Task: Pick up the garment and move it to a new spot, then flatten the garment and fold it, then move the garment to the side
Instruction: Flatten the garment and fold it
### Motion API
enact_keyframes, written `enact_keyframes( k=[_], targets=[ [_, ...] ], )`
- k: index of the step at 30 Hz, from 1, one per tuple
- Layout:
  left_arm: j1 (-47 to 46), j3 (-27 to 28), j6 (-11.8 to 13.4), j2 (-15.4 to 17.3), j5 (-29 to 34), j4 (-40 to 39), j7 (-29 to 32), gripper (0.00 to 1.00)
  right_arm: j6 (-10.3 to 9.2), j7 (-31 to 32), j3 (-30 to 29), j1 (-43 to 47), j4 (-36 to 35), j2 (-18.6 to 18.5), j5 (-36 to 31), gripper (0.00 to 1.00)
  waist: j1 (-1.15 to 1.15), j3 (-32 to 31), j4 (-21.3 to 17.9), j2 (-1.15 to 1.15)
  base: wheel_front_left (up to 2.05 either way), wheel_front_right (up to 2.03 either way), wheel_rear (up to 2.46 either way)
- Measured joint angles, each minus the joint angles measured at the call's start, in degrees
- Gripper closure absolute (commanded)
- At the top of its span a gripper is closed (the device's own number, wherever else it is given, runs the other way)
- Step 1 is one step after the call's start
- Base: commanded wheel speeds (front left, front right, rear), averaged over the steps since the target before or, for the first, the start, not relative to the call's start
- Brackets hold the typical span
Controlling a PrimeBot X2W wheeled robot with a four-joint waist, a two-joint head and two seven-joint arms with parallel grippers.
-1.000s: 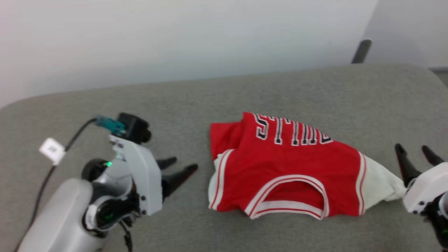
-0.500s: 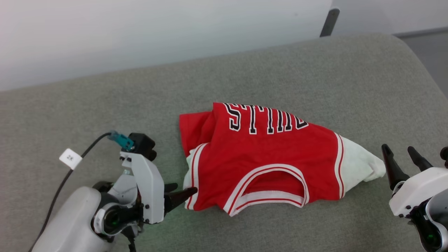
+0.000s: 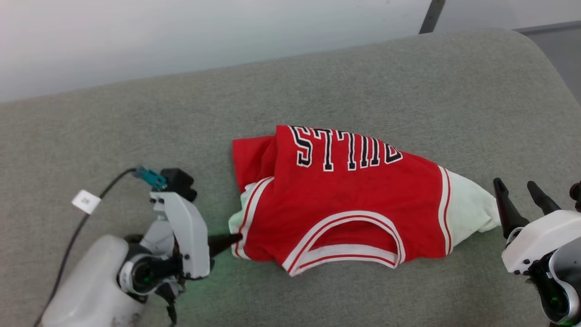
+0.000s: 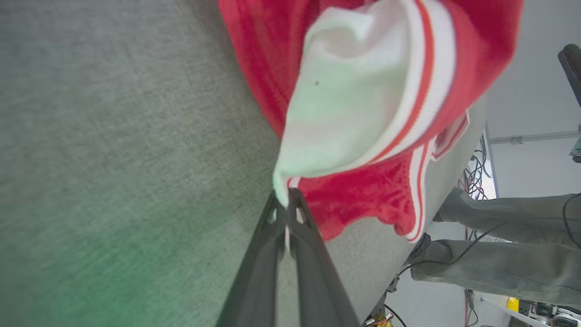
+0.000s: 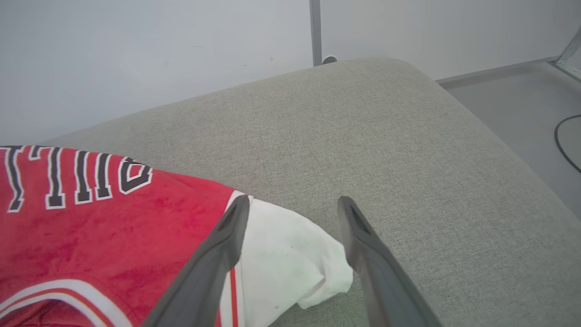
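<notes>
Layout is pretty simple: the jersey (image 3: 345, 200) lies in the middle of the grey cushion (image 3: 136, 127), chest lettering on the far side, neck opening toward the robot. Its long axis runs side to side, straight from one arm to the other. So each end has its own arm. At the jersey's left end the left gripper (image 4: 285, 196) has its fingers pinched together on the corner of the white sleeve (image 4: 345, 100). The left wrist view shows a sliver of cloth between the tips, so that end looks grabbed. Over at the opposite end the right gripper (image 5: 294, 202) is wide open and holding nothing. In its own wrist view the other sleeve (image 5: 290, 268) lies low between the two fingers, with one finger crossing over the striped seam. In the head view the tips look just beside the sleeve's point, and I can't tell whether they touch it. My guess is the left side can lift its sleeve alone while the right stays open, and the jersey opens out to show more of its front.
</notes>
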Motion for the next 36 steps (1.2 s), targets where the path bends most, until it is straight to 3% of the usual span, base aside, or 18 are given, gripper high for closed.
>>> enact_keyframes(
  k=[11,18,23,28,36],
  targets=[
    [-0.8,3.3,0.0,5.7,-0.4,-0.4,-2.0,1.00,0.00,0.3,-0.7,0.7,-0.1,-0.1,-0.5,0.00,0.00,-1.4,3.0,0.00,0.00,0.00,0.00],
    [2.0,6.5,2.2,10.5,-0.4,0.0,-3.0,1.00,0.00,0.6,-0.4,1.0,-0.1,-0.2,-0.6,0.00,0.00,-2.7,4.9,0.00,0.00,0.00,0.00],
    [3.2,7.2,2.4,12.6,0.3,-0.7,-4.2,1.00,0.00,0.8,-0.2,1.9,-0.1,-0.2,-0.7,0.00,0.00,-3.7,5.8,0.00,0.00,0.00,0.00],
    [1.3,5.1,2.0,11.2,0.8,-6.5,-2.8,1.00,0.00,1.0,0.3,2.2,-0.2,-0.1,-0.7,0.00,0.00,-4.5,6.2,0.00,0.00,0.00,0.00],
    [-3.1,-2.5,1.2,3.7,0.5,-17.5,2.1,1.00,0.00,1.1,1.4,2.7,-0.2,0.1,-0.5,0.00,0.00,-4.7,5.0,0.00,0.00,0.00,0.00]
  ],
)
